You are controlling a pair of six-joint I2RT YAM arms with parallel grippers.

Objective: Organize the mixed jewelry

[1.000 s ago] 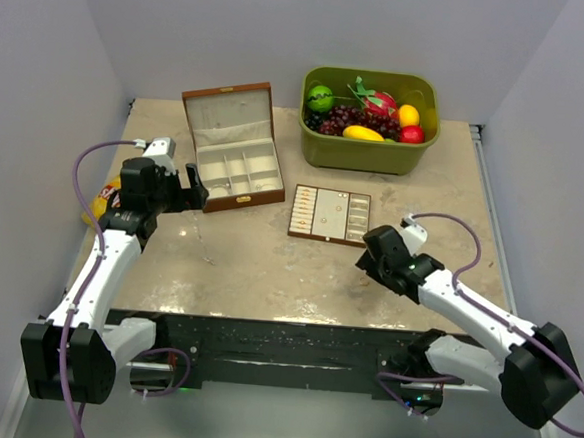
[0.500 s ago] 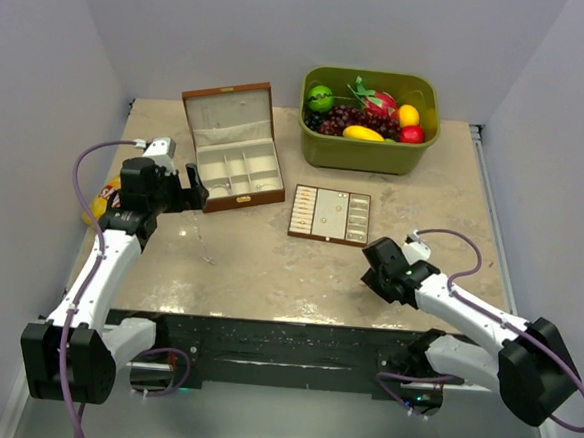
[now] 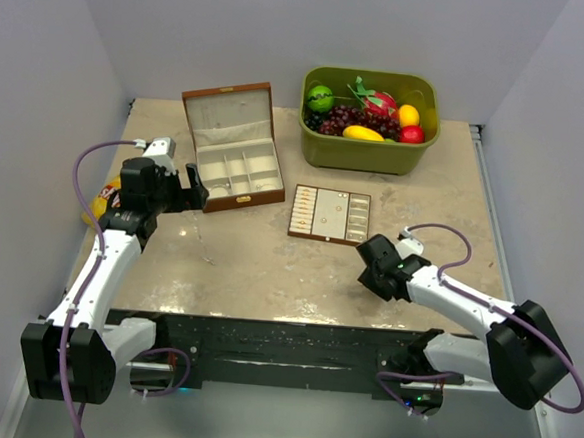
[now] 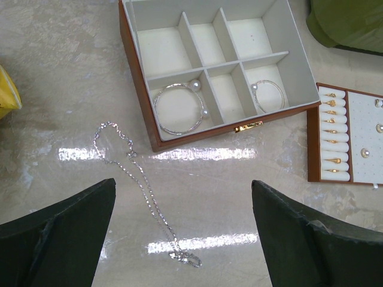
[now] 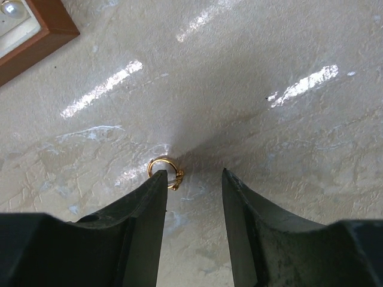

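My left fingers (image 4: 66, 221) hang spread wide and empty over the tabletop (image 3: 269, 268), where the fine chain (image 4: 130, 155) trails through the left middle of that wrist view. Above it, the brown box (image 4: 161, 51) holds a pearl-tipped hoop (image 4: 195, 86) in its lower-left compartment and a second hoop (image 4: 254, 87) in its lower-right one. The tray (image 4: 312, 143) at right carries small gold pieces (image 4: 331, 128). Overhead, a green bin (image 3: 367, 154) at upper centre holds fruit (image 3: 351, 115). My right fingers (image 5: 152, 197) stand slightly apart, gripping nothing. A gold ring (image 5: 175, 174), perhaps an earring, lies just past them and shows only in the right wrist view.
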